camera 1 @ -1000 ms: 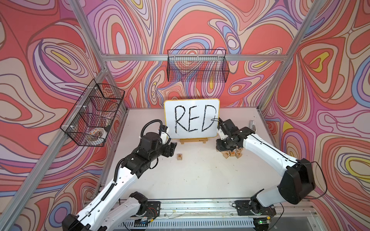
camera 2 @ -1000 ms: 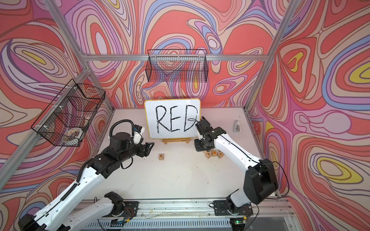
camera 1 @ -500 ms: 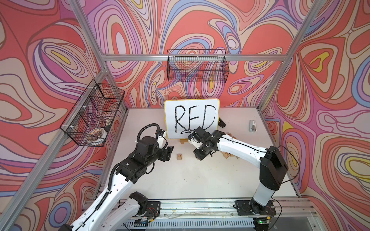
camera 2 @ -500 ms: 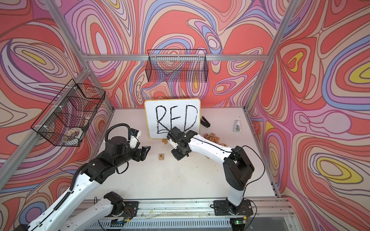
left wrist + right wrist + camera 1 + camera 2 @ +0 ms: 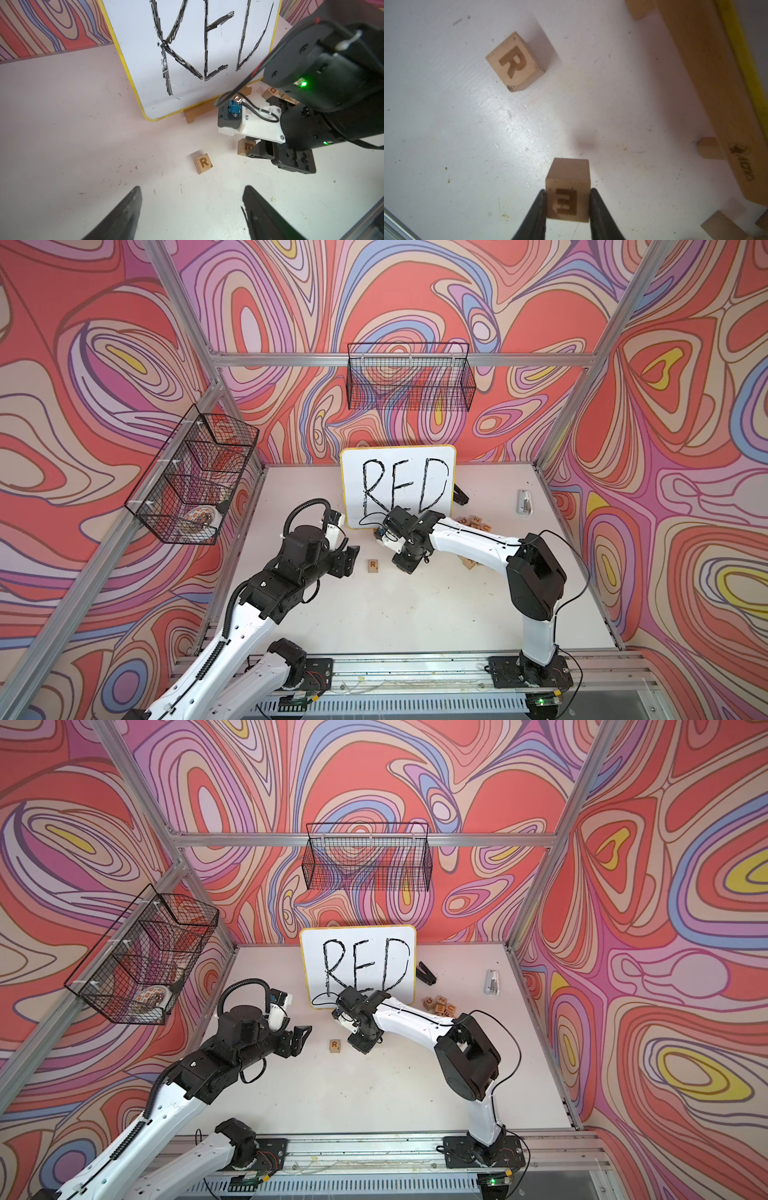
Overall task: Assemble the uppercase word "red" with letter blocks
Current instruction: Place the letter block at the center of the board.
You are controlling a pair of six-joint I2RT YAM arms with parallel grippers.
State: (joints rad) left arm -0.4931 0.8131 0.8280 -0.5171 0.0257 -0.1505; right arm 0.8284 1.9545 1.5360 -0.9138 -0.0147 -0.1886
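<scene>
Right hand [image 5: 568,200] clamped on light-wood cube printed E [image 5: 567,176], near light-wood R cube [image 5: 515,62] lying on white counter [image 5: 446,128]. Left hand [image 5: 191,201] apart, empty.

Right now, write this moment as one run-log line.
right hand: shut on E block | left hand: open, empty | R block: on table, R up | D block: not yet picked

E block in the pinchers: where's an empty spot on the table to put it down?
Bare table lies between the R block and the E block in the right gripper, and from there to the front rail. Crowded: the loose blocks beside the whiteboard.
</scene>
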